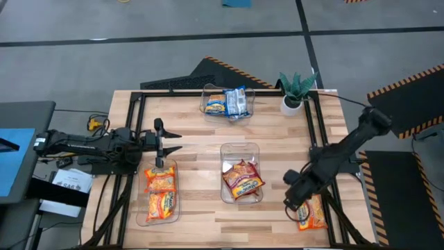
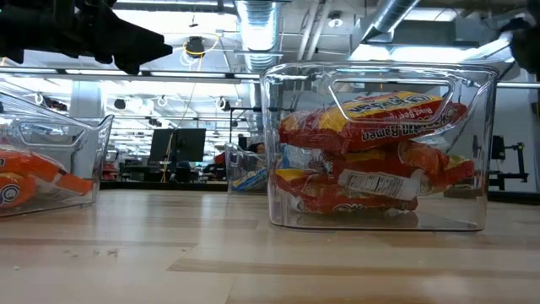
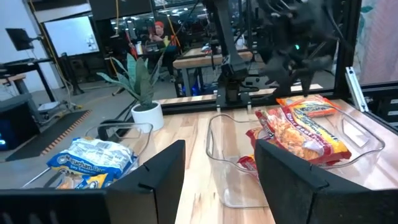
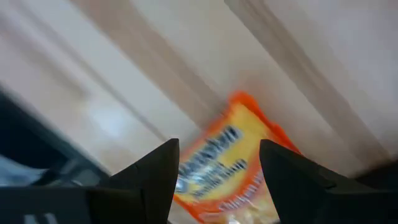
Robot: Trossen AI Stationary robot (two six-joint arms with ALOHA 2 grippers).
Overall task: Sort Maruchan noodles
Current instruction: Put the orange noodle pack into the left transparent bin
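Right gripper (image 1: 297, 199) jaws gape empty over orange packet (image 4: 233, 168) (left's open too).

1. The desk (image 1: 277, 139) is showing pale wood planks inside a black frame.
2. Two orange packets (image 1: 161, 193) with yellow print are glowing in a clear bin (image 1: 139, 212).
3. Red-brown packets (image 1: 242, 180) with yellow print are filling the clear middle bin (image 1: 239, 148).
4. Blue-and-white packets (image 1: 230, 103) with yellow lettering are showing in the clear far bin (image 1: 207, 89).
5. One orange-and-yellow packet (image 1: 312, 212) is lying on bare wood.
6. A green striped plant (image 1: 297, 85) is sitting in a white pot (image 1: 292, 105).
7. Both arms are showing dark black.
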